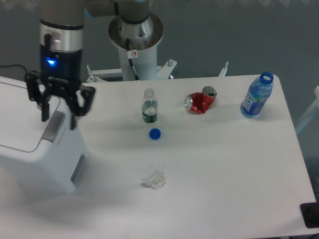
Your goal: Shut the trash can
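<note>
Gripper (59, 118) black, fingers spread wide, holding nothing, poised over grey latch strip (53, 127). Trash can (30, 149) at table's (224, 174) left edge: boxy white plastic, rounded corners, flat lid down. Right: clear bottle (149, 106), blue cap (155, 133), crumpled tissue (154, 179).

trash can (30, 149) cut off at left edge, arm's upper part out of frame

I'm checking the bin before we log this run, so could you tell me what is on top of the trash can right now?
Nothing rests on the trash can; its flat white lid lies down. The open end effector hangs over the grey latch strip. The inside is covered.
</note>
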